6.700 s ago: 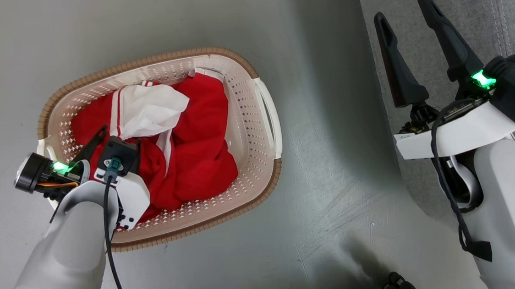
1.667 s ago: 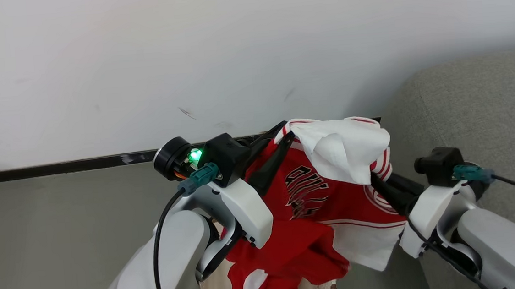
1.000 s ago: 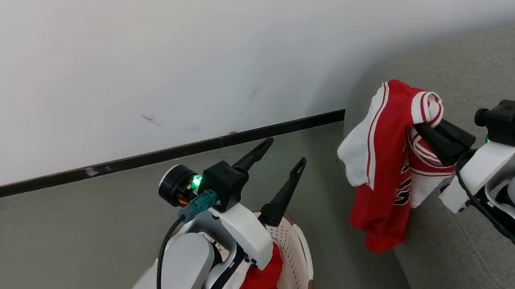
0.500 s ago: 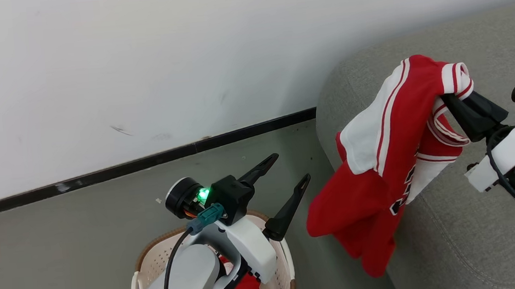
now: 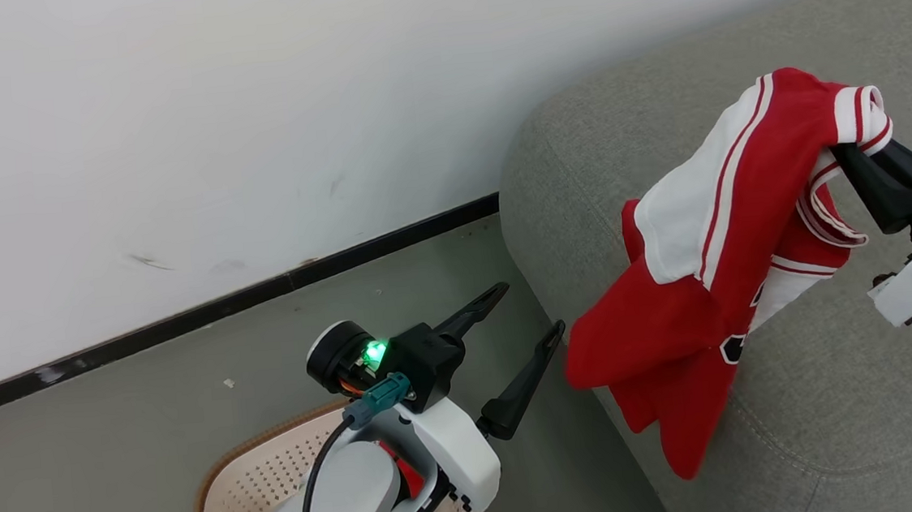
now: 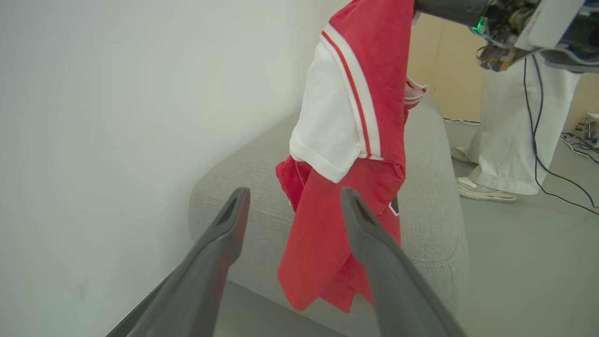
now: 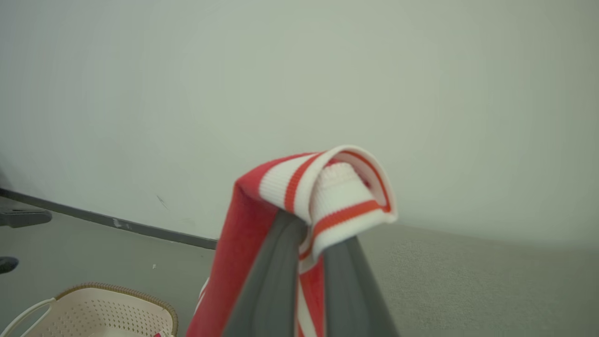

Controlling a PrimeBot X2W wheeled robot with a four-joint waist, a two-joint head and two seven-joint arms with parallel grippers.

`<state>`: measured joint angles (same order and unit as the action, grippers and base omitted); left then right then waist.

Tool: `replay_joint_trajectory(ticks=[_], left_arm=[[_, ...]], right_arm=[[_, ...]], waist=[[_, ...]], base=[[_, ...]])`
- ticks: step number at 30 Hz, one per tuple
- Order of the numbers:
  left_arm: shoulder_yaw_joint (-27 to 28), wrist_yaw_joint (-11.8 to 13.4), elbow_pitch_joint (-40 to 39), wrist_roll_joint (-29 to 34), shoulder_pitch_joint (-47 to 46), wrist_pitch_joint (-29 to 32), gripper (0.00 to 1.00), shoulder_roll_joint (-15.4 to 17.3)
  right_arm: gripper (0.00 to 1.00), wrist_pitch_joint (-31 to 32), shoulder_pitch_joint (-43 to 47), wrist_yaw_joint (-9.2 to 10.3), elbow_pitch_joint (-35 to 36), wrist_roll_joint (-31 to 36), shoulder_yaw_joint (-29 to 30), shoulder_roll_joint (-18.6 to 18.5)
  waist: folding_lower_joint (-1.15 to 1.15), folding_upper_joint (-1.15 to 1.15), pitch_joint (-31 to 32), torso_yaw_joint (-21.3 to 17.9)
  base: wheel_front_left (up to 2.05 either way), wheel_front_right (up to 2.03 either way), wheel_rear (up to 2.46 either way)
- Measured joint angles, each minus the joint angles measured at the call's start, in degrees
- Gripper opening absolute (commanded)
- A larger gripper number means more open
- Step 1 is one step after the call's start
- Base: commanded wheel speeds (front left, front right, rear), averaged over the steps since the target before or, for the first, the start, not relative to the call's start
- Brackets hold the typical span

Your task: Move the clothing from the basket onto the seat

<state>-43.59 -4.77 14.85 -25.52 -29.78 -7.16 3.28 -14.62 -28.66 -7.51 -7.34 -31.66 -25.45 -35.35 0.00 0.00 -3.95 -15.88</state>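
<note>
The right gripper was pinched tight on the ribbed trim of the clothing, which dangled limp over the seat end. The left gripper gaped empty above the basket. Looked light and floppy, so I'd grab bunched folds.

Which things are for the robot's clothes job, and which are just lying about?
For the job:
red and white clothing, pinched in the shut right end effector
grey seat
basket
left end effector, open and empty

Just around:
a person's legs and shoes
black skirting
wall
</note>
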Motion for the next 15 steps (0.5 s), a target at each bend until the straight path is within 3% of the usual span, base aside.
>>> replay_joint_trajectory(ticks=[11,15], left_arm=[[-0.05,0.09,-0.02,0.01,1.19,-0.82,1.0,-0.03],[0.01,0.56,-0.23,0.04,1.21,-1.08,1.0,-0.04]], right_arm=[[0.0,0.0,0.44,0.0,1.0,-0.33,-0.57,-0.79],[0.0,0.0,0.05,0.0,-0.22,-1.26,-2.11,0.48]], waist=[[0.0,0.0,-0.12,-4.26],[0.0,0.0,-0.52,-5.42]], base=[[0.0,0.0,0.0],[0.0,0.0,0.0]])
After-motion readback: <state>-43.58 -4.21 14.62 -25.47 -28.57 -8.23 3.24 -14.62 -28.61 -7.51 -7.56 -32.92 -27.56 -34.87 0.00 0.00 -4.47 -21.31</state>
